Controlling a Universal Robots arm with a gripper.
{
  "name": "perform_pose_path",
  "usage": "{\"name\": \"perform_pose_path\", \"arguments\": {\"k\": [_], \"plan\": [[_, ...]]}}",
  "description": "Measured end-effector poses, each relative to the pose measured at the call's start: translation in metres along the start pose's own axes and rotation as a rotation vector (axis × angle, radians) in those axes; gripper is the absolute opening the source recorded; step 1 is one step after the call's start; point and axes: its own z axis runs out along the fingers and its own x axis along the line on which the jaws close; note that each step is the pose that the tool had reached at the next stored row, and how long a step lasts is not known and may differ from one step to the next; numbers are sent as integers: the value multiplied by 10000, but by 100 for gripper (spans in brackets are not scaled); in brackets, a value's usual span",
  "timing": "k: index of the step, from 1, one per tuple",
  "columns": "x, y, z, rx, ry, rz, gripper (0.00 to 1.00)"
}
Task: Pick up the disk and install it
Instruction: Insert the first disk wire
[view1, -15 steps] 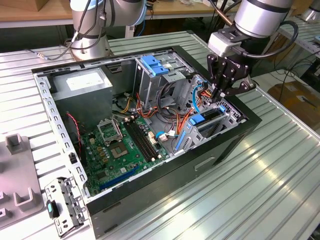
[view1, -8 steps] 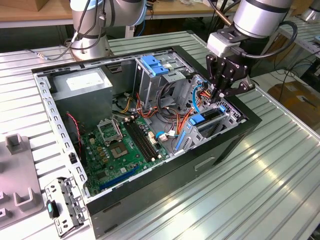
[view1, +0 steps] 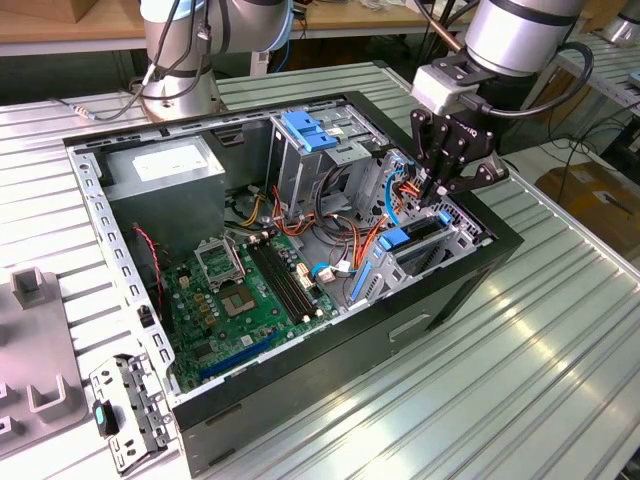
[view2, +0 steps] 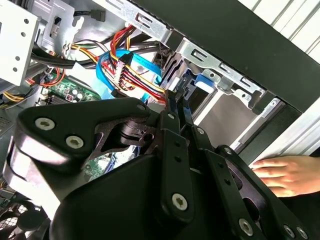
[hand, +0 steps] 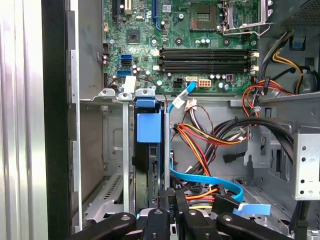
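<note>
Disk (hand: 148, 165) upright in drive bay (hand: 112, 150), tool (hand: 167, 197) apparently pinching its edge

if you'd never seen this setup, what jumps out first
An open computer case lies on the ribbed metal table, its green motherboard bare. The black gripper reaches down into the drive bay at the case's corner on the exterior view's right, right over the disk, which stands on edge in its slot. In the second wrist view, a person's hand rests beside the case.
</note>
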Motion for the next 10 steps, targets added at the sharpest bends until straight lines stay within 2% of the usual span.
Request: {"name": "perform_pose_path", "arguments": {"k": [10], "plan": [[0,23,-1,0,1,0,17]]}}
